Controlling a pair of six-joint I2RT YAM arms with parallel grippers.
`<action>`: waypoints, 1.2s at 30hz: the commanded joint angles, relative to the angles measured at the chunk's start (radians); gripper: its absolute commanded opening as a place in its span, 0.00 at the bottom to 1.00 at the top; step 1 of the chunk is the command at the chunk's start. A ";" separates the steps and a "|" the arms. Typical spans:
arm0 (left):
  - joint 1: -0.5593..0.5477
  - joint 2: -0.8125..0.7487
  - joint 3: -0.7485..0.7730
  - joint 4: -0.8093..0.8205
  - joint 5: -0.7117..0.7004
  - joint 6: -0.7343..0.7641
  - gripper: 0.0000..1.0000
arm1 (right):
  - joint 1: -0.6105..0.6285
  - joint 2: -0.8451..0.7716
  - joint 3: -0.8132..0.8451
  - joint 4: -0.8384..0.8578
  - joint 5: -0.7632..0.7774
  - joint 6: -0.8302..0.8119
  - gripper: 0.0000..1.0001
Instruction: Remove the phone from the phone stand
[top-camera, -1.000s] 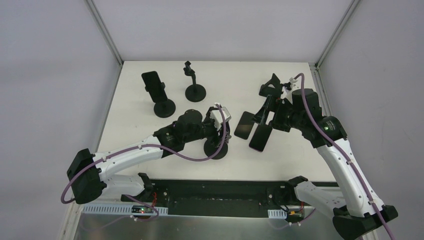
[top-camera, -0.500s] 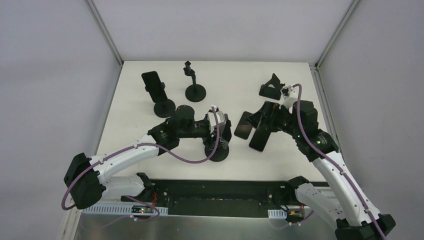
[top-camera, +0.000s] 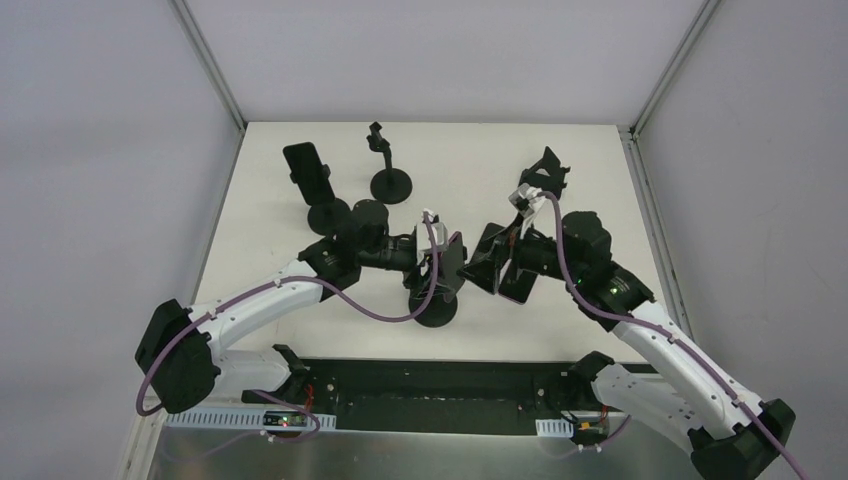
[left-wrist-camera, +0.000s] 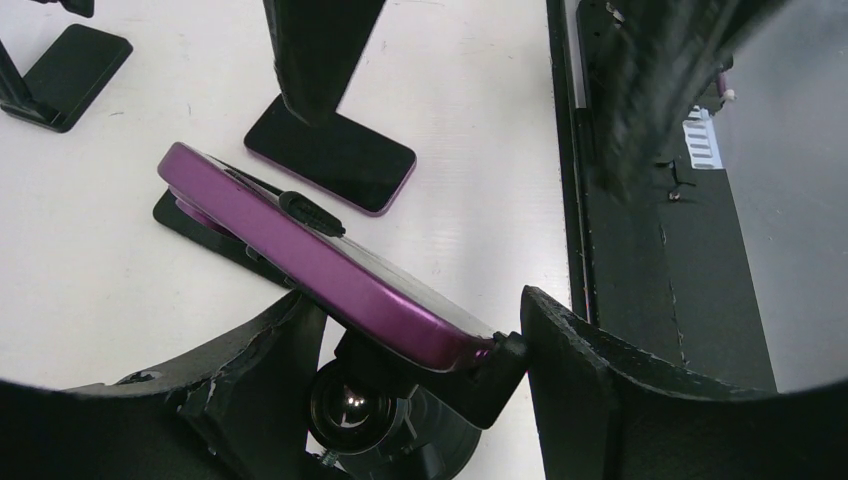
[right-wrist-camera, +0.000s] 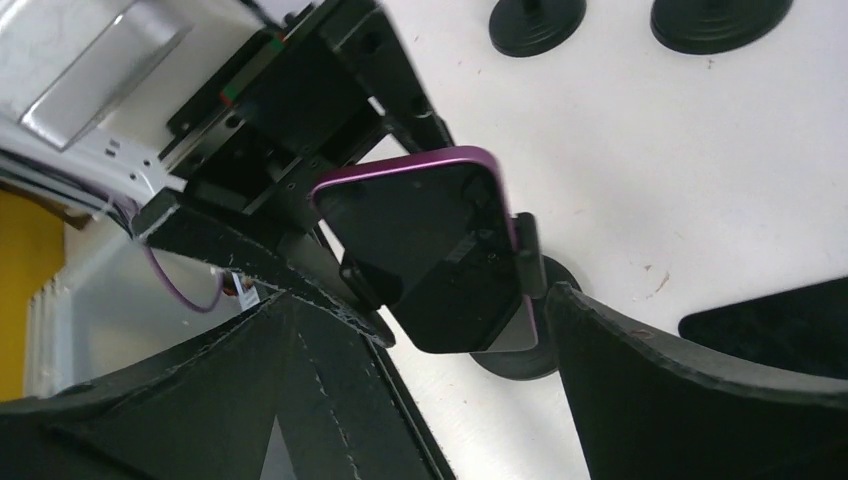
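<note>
A purple-edged phone (left-wrist-camera: 300, 245) with a dark screen (right-wrist-camera: 430, 245) sits tilted in the clamp of a black phone stand (top-camera: 435, 308) near the table's front middle. My left gripper (left-wrist-camera: 420, 385) is shut on the stand's clamp head just under the phone, one finger (left-wrist-camera: 585, 385) pressed against the clamp. From the right, my right gripper (right-wrist-camera: 420, 300) stands wide open, its fingers (right-wrist-camera: 680, 400) on either side of the phone's lower end without touching it. From above, the two grippers (top-camera: 440, 262) (top-camera: 490, 265) almost meet over the stand.
Two phones lie flat just right of the stand (top-camera: 522, 282) (left-wrist-camera: 330, 160), one partly under my right gripper. At the back left a stand (top-camera: 328, 215) holds another phone (top-camera: 303, 163). An empty stand (top-camera: 390, 185) and a folding stand (top-camera: 545, 172) sit further back.
My right arm has swung left, from beside the folding stand to the phone in the stand, and its jaws have opened wider. The left gripper has stayed on the stand.
</note>
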 joint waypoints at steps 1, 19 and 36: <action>0.010 0.013 0.047 0.038 0.092 -0.016 0.00 | 0.096 0.000 -0.008 0.069 0.106 -0.137 0.99; 0.009 0.040 0.014 0.055 0.046 0.057 0.00 | 0.189 0.012 -0.103 0.268 0.260 -0.172 0.99; 0.009 0.083 0.038 0.064 0.051 0.067 0.00 | 0.231 0.060 -0.081 0.274 0.286 -0.200 0.98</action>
